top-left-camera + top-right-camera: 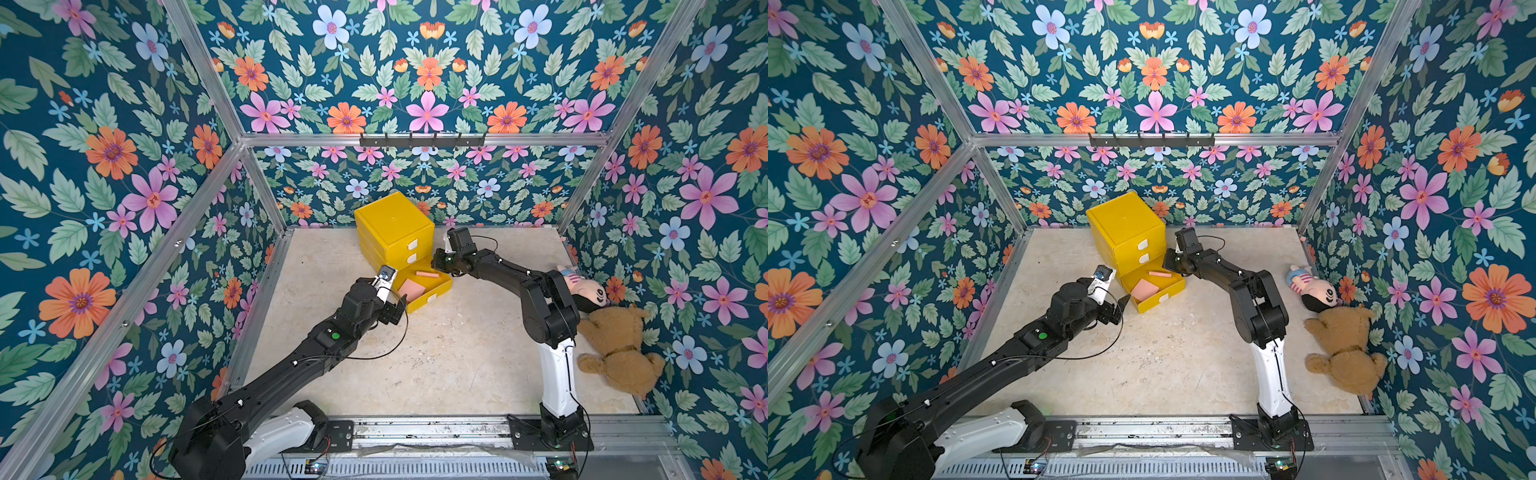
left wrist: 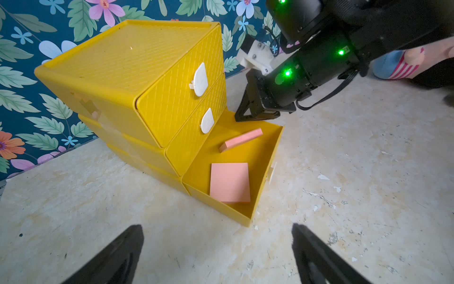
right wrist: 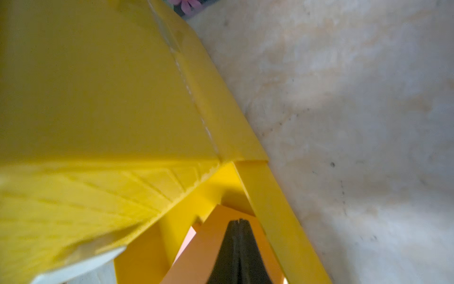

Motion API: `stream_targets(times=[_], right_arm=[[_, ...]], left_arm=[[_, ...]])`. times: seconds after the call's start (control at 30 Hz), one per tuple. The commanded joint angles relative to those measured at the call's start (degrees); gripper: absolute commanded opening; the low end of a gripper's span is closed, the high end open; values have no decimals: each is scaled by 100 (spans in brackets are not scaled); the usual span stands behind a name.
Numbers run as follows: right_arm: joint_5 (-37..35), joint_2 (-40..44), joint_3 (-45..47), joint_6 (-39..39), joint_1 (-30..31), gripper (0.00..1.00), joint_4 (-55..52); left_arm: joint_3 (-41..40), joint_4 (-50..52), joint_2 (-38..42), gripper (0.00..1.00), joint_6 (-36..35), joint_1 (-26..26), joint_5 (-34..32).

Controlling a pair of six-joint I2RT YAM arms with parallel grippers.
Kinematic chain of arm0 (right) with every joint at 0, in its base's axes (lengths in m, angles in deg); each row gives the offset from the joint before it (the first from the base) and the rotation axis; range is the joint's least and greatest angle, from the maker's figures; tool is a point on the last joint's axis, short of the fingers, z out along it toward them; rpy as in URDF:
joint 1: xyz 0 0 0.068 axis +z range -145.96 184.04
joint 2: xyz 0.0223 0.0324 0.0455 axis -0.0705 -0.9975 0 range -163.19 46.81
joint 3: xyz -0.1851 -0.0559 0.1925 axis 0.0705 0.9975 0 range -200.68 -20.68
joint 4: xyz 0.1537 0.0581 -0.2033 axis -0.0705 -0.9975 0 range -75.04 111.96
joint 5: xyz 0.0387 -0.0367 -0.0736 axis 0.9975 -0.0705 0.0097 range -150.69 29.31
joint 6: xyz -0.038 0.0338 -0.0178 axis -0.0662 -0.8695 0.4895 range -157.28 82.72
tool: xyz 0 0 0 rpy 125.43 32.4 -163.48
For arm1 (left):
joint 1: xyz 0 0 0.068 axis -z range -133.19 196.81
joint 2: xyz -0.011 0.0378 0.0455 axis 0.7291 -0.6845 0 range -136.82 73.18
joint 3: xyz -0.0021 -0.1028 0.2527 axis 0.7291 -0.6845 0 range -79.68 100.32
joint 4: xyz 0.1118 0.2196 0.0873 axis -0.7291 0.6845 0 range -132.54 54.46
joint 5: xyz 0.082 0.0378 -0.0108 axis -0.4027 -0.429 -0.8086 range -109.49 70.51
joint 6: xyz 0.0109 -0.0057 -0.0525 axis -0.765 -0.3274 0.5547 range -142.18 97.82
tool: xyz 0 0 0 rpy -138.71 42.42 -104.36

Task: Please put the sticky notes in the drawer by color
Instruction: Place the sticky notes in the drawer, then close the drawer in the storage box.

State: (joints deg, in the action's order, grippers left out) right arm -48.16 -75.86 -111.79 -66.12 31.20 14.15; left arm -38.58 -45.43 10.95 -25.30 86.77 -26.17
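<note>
The yellow drawer [image 1: 390, 220] [image 1: 1125, 220] [image 2: 127, 56] [image 3: 98, 86] stands at the back of the table, its two upper drawers closed and the bottom one [image 2: 221, 209] pulled out. Two pink sticky notes are inside: one lies flat [image 1: 411, 287] [image 1: 1145, 288] [image 2: 229, 182], the other stands tilted on edge [image 1: 427, 274] [image 1: 1160, 274] [image 2: 242, 141]. My right gripper [image 2: 238, 118] [image 3: 239, 220] [image 1: 435, 262] is shut and empty, its tip just over the open drawer's back corner. My left gripper [image 2: 217, 228] [image 1: 400, 308] hangs open in front of the drawer's near corner, holding nothing.
A brown teddy bear [image 1: 615, 349] and a pink doll [image 1: 582, 286] lie along the right wall behind the right arm. A black hook rack [image 1: 422, 140] hangs on the back wall. Aluminium frame posts edge the table.
</note>
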Motion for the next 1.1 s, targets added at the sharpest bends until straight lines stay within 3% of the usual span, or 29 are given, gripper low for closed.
stream_targets(times=[0.0, 0.17, 0.3, 0.4, 0.5, 0.57, 0.67, 0.77, 0.9, 1.07], right_arm=[[148, 368, 401, 36, 62, 4, 174], [197, 977, 1153, 37, 149, 5, 401], [-103, 1841, 2072, -38, 141, 22, 1017], [-374, 2564, 3038, -9, 149, 30, 1634], [-307, 3196, 4076, 119, 164, 40, 2425], [-355, 3369, 4686, 208, 214, 43, 2932], [-496, 3339, 5304, 417, 387, 45, 3744], [-752, 2999, 5478, 702, 731, 46, 4304], [-720, 2257, 5385, 632, 933, 42, 4998], [-600, 1618, 5055, 445, 939, 38, 5381]], left_arm=[[-11, 7, 12, 100, 19, -11, -18], [-71, -61, 40, 100, 54, -10, -72], [-259, -250, 116, 100, 223, -7, -502], [-515, -507, 329, 99, 453, -23, -906], [-330, -401, 364, 100, 1648, -293, -1365], [39, -131, 235, 100, 2598, -797, -900], [673, -21, -191, 100, 3641, -1491, 31], [1667, 570, -872, 99, 3974, -1674, -261], [3257, 1834, -2091, 89, 4310, -1810, -966], [3919, 1906, -2955, 84, 4619, -2056, -566]])
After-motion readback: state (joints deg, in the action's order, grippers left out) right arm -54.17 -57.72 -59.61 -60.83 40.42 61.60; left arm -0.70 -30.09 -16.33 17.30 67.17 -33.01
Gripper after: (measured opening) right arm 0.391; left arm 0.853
